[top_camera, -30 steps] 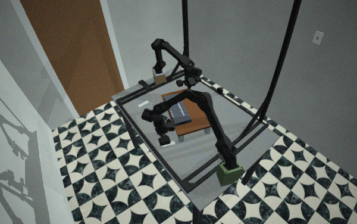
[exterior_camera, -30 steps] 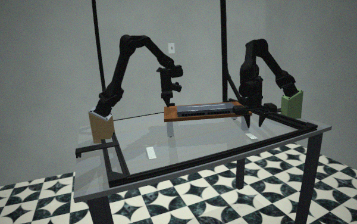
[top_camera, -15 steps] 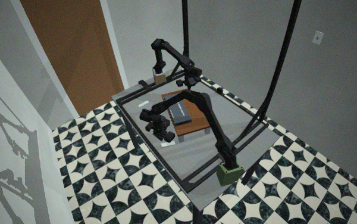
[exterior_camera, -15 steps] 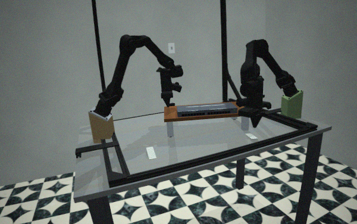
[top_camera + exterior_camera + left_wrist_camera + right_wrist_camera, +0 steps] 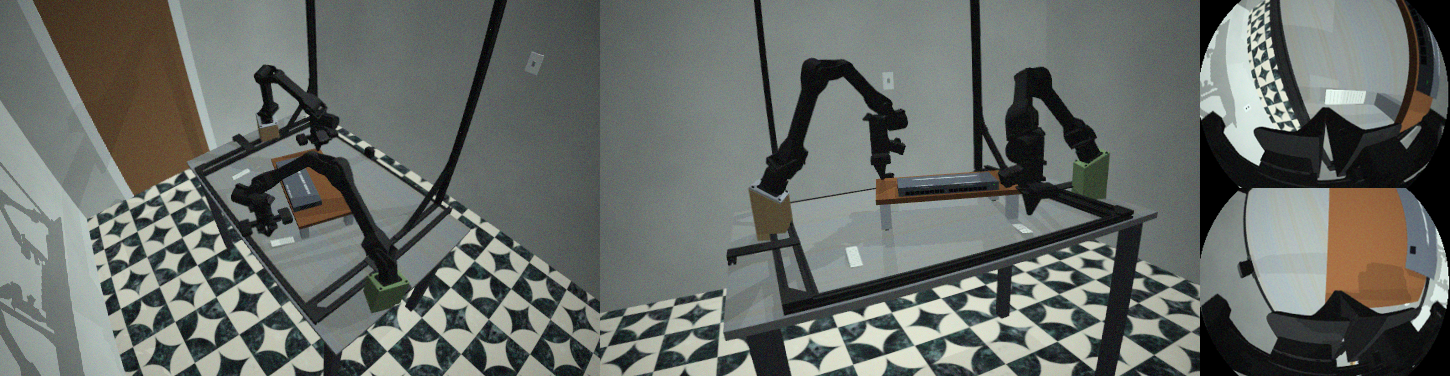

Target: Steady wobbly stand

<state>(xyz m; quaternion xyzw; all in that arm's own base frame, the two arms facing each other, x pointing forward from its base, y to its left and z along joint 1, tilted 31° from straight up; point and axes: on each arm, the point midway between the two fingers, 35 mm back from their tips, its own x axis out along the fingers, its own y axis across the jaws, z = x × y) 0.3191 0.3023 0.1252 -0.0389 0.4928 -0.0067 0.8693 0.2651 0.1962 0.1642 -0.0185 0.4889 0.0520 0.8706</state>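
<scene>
- I am holding my left end effector (image 5: 268,232) (image 5: 1031,212) (image 5: 1325,110) above the desk (image 5: 325,265) (image 5: 815,240) (image 5: 1347,42) (image 5: 1288,238), fingers together, gripping nothing.
- My right end effector (image 5: 318,147) (image 5: 886,176) (image 5: 1337,294) is also showing closed, empty fingers, its tip hovering at or just above one end of the stand; contact I am not able to confirm.
- The stand (image 5: 330,190) (image 5: 887,192) (image 5: 1416,109) (image 5: 1368,242) is standing on its legs and carrying the network switch (image 5: 300,187) (image 5: 945,184) (image 5: 1424,80) (image 5: 1422,238) on top.
- One wedge (image 5: 282,242) (image 5: 1022,228) (image 5: 1345,96) is lying flat near a stand leg (image 5: 305,231) (image 5: 1012,207) (image 5: 1389,105); the other wedge (image 5: 241,174) (image 5: 854,256) is lying apart, towards the far end.
- I am judging the step as preparing to push the nearer wedge under that leg; which foot is short I am not able to tell.
- For good practice, I am lining the closed tips up with the wedge's thick end, its thin end facing the foot.
- I am pushing low, straight and slowly, stopping at first firm resistance.
- Risks I am noting: skewing the wedge, overdriving it and lifting the corner, or knocking the board and sliding the switch.
</scene>
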